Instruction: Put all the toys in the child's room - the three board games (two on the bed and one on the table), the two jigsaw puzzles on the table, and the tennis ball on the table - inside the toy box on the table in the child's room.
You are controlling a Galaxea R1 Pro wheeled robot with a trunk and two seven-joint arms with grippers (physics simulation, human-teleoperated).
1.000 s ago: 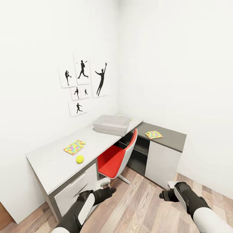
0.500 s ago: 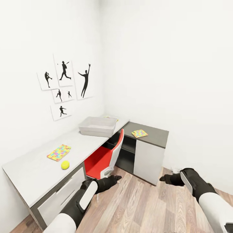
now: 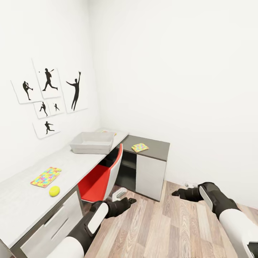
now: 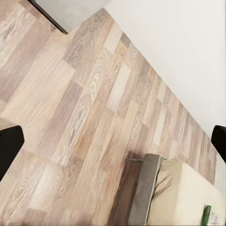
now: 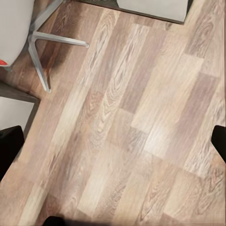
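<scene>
The whole view has swung right since a second ago, so the robot is turning from the table [image 3: 21,200]; left gripper [image 3: 129,201] and right gripper [image 3: 176,193] hang spread and empty, toy box [image 3: 92,143], puzzle [image 3: 46,176] and tennis ball [image 3: 54,191] well off beyond the left one

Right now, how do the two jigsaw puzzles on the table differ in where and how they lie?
The near jigsaw puzzle lies on the light grey stretch of the table, beside the tennis ball; the far jigsaw puzzle lies alone on the dark grey corner section. The toy box stands between them. The near one looks larger, being closer. Both are flat multicoloured squares, untouched.
</scene>
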